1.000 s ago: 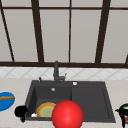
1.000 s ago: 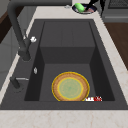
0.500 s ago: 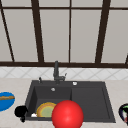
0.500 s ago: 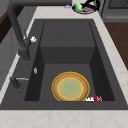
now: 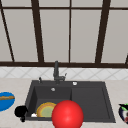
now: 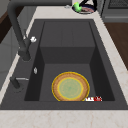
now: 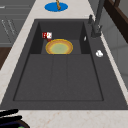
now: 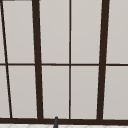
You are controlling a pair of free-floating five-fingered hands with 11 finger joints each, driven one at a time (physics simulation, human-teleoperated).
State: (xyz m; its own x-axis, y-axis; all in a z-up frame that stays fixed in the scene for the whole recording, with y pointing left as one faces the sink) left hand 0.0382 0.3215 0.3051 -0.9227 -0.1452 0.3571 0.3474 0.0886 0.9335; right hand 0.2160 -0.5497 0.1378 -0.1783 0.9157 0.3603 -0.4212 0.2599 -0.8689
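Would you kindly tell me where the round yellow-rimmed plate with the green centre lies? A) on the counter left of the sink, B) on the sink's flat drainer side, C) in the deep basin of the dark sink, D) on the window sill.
C: the round yellow-rimmed plate lies flat on the bottom of the deep basin of the dark sink.

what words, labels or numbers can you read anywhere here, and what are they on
No text can be read anywhere.
The small red and white item in the sink, beside the plate, may carry markings, but they are too blurred to read.
The blue plate and the dark bowl on the counter show colours, no lettering.
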